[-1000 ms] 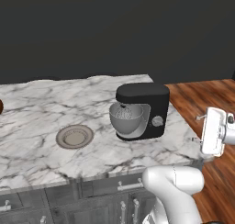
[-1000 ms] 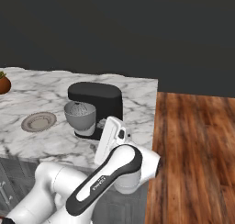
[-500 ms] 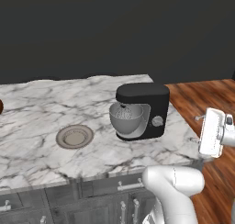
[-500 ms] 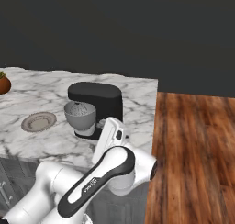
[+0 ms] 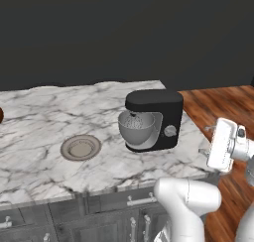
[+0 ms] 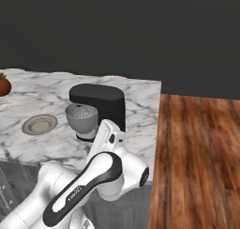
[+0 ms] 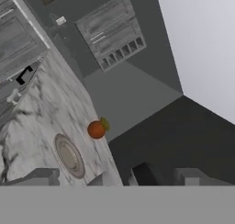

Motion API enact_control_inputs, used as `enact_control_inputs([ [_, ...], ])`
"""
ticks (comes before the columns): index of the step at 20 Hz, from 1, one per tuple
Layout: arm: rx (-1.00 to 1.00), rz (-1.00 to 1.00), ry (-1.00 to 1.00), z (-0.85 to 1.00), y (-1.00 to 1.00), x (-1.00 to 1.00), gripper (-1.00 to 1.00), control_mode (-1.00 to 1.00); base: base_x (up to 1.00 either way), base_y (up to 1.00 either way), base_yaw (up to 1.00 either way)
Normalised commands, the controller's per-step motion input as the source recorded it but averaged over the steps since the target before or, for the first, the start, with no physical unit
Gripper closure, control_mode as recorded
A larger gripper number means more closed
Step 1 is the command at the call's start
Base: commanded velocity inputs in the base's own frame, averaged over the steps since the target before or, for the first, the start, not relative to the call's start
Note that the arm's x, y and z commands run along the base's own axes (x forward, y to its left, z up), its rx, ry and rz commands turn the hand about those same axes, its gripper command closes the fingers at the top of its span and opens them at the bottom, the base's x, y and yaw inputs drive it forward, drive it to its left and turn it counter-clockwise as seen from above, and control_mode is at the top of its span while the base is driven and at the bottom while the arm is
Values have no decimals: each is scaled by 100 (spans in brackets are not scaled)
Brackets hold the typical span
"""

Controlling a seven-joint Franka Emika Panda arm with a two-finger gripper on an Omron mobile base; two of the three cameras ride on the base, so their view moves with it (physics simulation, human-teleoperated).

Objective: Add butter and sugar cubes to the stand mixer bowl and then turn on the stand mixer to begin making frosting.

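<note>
The two-finger gripper (image 5: 204, 151) has barely moved, jaws apart and empty, well right of the black stand mixer (image 5: 154, 119); nothing is added yet.

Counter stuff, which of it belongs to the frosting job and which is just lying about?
For the job:
- stand mixer
- stand mixer bowl under the mixer's head

Just lying about:
- round grey plate, left of the mixer
- orange pot at the counter's far left
</note>
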Motion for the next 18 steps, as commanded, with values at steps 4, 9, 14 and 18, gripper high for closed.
enact_control_inputs([
  [4, 0, -5, 0, -9, 0, 17, -100, -100, 0, 0, 0],
  [9, 0, -7, 0, -2, 0, 11, -100, -100, 0, 0, 0],
  [14, 0, -8, 0, -2, 0, 5, -100, -100, 0, 0, 0],
  [18, 0, -7, 0, -5, 0, 0, -100, -100, 0, 0, 0],
])
